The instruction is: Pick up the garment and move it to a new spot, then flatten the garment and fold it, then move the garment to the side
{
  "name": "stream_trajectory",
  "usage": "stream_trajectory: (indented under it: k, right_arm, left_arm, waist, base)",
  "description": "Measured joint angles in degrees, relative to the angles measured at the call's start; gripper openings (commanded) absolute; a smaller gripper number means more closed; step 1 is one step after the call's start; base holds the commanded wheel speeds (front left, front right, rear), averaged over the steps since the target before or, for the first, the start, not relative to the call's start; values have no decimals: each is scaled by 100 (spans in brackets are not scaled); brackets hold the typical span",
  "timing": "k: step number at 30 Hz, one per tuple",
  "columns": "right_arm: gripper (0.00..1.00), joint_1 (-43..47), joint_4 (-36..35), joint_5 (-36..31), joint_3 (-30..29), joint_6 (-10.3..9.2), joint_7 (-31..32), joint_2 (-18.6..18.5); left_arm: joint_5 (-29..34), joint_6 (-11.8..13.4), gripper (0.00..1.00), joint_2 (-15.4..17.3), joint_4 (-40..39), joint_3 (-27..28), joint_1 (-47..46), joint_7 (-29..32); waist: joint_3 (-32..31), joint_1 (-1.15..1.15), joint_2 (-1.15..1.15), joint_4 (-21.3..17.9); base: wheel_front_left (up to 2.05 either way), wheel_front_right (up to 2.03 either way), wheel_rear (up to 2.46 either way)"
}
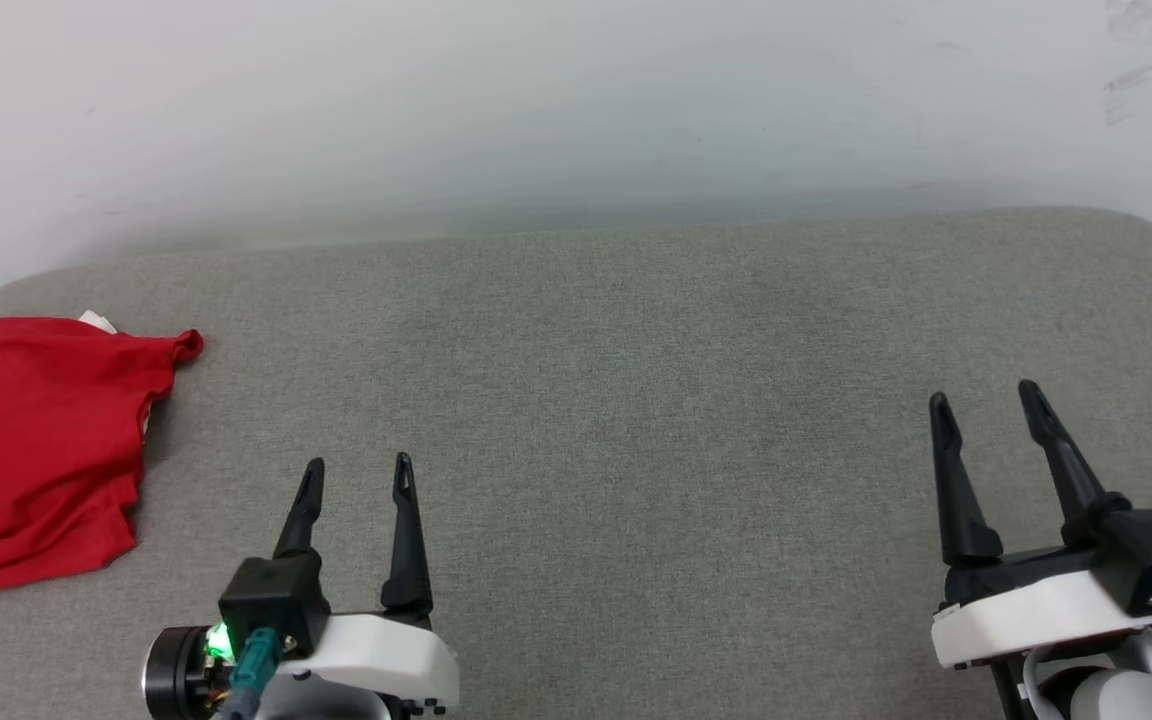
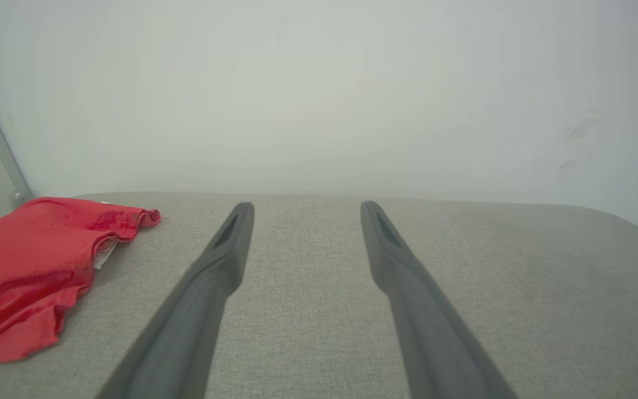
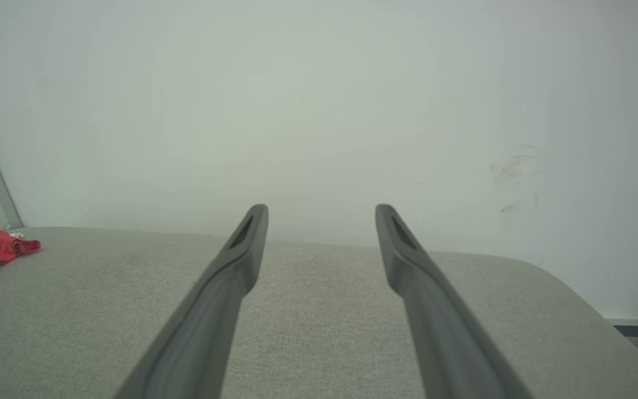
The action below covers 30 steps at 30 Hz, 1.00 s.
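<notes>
Garment [image 1: 36, 450] lies at far left, its left part cut off.

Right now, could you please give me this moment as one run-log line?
garment: lying at left edge of grey cushion | left gripper: open, empty | right gripper: open, empty | contact: none
</notes>
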Motion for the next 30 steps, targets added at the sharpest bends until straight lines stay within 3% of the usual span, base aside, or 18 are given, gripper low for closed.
stream_trajectory:
  k: [8,12,16,24,30]
  right_arm:
    - [100,10,-2,-360,113,8,-104,1]
    - [100,25,0,-328,60,9,-154,0]
    - [100,44,43,-212,-10,9,-201,0]
    - [100,144,280,176,-159,9,-302,0]
    - [100,146,346,182,-190,9,-360,0]
  left_arm:
    - [97,-32,100,-2,-69,-76,-2,-108]
    - [-10,-319,100,-227,-151,282,146,-156]
    - [-9,-864,100,-526,-265,769,326,-210]
    - [271,-2282,100,-1147,59,1672,686,-294]
    - [716,-2905,100,-1362,293,2068,726,-367]
  waist:
    - [-11,0,0,-8]
    - [-12,0,0,-15]
    - [-6,0,0,-24]
    - [-10,0,0,-44]
    - [0,0,0,-80]
  base:
    - [0,0,0]
    - [0,0,0]
    - [0,0,0]
    - [0,0,0]
    - [0,0,0]
